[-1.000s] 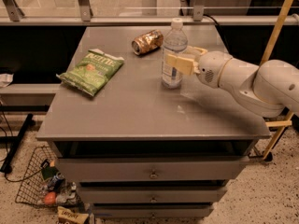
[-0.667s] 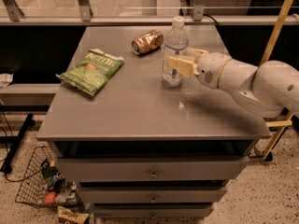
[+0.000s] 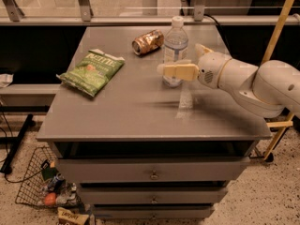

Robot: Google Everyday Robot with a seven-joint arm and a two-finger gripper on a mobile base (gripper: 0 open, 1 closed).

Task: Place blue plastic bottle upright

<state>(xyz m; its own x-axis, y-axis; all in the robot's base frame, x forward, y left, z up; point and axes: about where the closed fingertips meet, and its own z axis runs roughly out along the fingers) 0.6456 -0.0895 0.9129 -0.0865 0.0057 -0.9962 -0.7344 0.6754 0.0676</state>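
The blue plastic bottle (image 3: pixel 175 41), clear with a white cap and a pale label, stands upright on the grey cabinet top (image 3: pixel 140 111), right of centre. My gripper (image 3: pixel 178 58) reaches in from the right at the bottle's lower half. Its jaws are open: the near finger (image 3: pixel 180 71) crosses in front of the bottle's base and the far finger (image 3: pixel 201 50) sits just right of the bottle. The white arm (image 3: pixel 262 86) extends off to the right.
A crushed gold-brown can (image 3: pixel 147 41) lies on its side just left of the bottle. A green chip bag (image 3: pixel 92 71) lies flat at the left. A yellow pole (image 3: pixel 281 27) leans at the right. A wire basket (image 3: pixel 44 186) sits on the floor at lower left.
The near finger has shifted slightly toward the front, away from the bottle's side. The bottle stays upright in the same spot.
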